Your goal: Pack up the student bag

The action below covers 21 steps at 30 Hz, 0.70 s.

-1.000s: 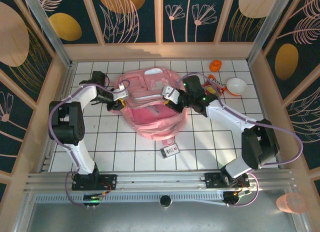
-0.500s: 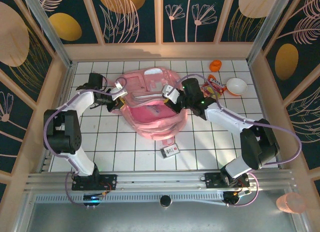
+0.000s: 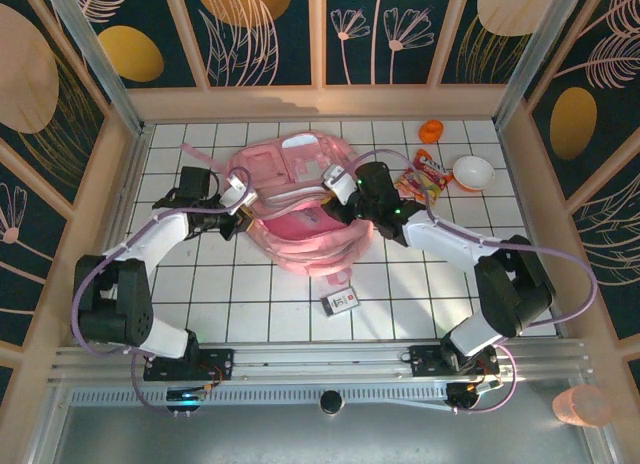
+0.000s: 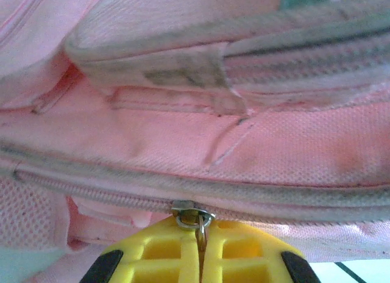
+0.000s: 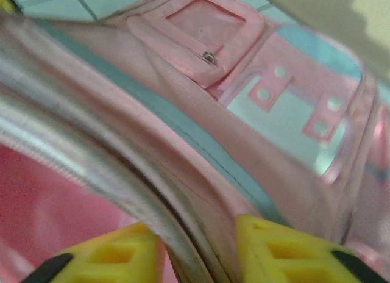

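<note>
The left fingers (image 3: 237, 197) are closed tight on the metal zip pull (image 4: 194, 214) at the left end of the open mouth of the bag (image 3: 300, 229). The zip runs off to both sides just above them. The right fingers (image 3: 340, 188) stand partly open astride the rim (image 5: 152, 204) of that mouth, one over the pink lining and the other outside. I cannot tell whether they press the rim. The bag lies flat on the surface (image 3: 400, 304) between the two sets of fingers. A card (image 3: 340, 302) lies nearer the bases than the right fingers. A snack packet (image 3: 425, 174), a bowl (image 3: 472, 171) and an orange piece (image 3: 431, 131) lie to their right.
</note>
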Tool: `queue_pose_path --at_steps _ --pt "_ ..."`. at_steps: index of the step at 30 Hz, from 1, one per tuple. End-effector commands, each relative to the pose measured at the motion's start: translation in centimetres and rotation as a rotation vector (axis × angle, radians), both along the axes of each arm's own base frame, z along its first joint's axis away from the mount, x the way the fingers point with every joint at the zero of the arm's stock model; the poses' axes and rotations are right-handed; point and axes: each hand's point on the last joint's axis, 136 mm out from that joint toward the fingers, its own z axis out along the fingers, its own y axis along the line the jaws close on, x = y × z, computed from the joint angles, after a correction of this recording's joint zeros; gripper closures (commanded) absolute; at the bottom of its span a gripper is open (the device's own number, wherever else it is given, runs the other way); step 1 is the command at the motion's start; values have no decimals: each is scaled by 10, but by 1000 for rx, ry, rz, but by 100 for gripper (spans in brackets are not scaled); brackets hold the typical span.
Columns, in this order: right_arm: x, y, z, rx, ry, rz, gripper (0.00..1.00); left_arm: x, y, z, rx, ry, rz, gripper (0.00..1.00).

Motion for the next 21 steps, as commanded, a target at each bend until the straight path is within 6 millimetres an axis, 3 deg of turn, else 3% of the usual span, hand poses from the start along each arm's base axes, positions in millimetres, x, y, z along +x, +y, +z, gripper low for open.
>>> queue_pose_path --at_steps 1,4,8,13,21 --pt "-11 -5 58 263 162 -168 54 12 -6 22 -83 -71 73 100" --pt "-39 -5 66 424 423 -250 52 13 -7 21 -99 -68 79 100" --pt "-71 -3 59 575 707 -403 53 13 -6 15 -87 -55 79 100" --pt "-108 21 48 759 1002 -461 53 14 -6 15 -83 -55 74 100" --pt "-112 48 19 887 1251 -491 50 16 -8 19 -87 -72 64 100"
